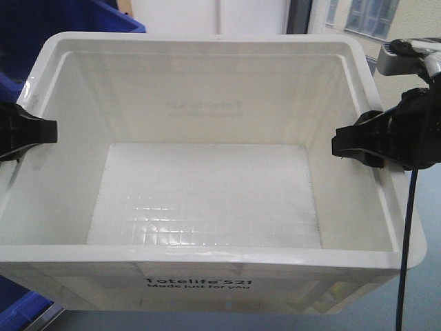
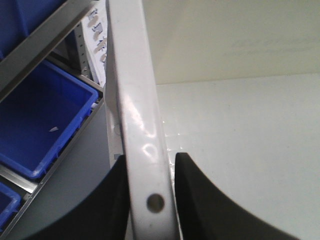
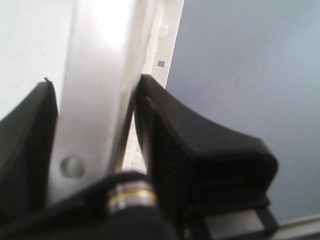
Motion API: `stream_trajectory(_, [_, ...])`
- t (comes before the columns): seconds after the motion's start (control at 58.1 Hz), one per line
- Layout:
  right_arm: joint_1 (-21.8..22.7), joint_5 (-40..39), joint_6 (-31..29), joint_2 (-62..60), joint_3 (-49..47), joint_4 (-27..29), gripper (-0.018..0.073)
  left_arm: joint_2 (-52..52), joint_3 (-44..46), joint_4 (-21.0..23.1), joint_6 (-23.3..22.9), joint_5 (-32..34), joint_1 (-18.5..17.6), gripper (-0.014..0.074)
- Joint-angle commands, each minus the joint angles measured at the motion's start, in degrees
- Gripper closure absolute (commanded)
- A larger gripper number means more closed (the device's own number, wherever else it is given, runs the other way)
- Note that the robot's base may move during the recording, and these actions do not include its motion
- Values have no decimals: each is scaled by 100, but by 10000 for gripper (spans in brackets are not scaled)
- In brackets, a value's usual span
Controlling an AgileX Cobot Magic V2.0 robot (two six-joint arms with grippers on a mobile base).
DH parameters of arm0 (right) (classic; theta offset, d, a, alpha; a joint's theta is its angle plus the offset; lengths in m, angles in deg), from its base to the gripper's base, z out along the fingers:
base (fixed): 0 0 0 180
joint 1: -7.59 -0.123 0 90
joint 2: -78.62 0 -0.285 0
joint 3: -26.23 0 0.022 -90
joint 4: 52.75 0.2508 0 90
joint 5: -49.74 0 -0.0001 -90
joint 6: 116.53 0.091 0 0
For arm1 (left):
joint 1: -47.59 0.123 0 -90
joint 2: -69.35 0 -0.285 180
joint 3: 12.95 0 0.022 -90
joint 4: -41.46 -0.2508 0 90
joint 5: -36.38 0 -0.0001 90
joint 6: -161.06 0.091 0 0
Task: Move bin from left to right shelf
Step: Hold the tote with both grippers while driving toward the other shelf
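As my left gripper (image 2: pixel 150 161) and right gripper (image 3: pixel 95 102) pinch rim (image 2: pixel 140 115) between jaws, the bin (image 1: pixel 207 200) (empty) should handle light, stiff.

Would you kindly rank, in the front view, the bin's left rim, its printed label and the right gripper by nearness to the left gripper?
1. Bin's left rim: clamped in the left gripper.
2. Printed label: front wall, centre.
3. Right gripper: opposite rim, far right.
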Motion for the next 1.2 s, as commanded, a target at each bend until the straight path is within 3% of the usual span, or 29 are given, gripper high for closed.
stream_trajectory(0.0, [41, -500, -269, -202, -221, 52, 564, -166, 228, -191, 227, 675, -15, 603])
stream_trajectory(1.187, [41, -479, -269, -202, -221, 52, 564, -166, 228, -191, 227, 675, -15, 603])
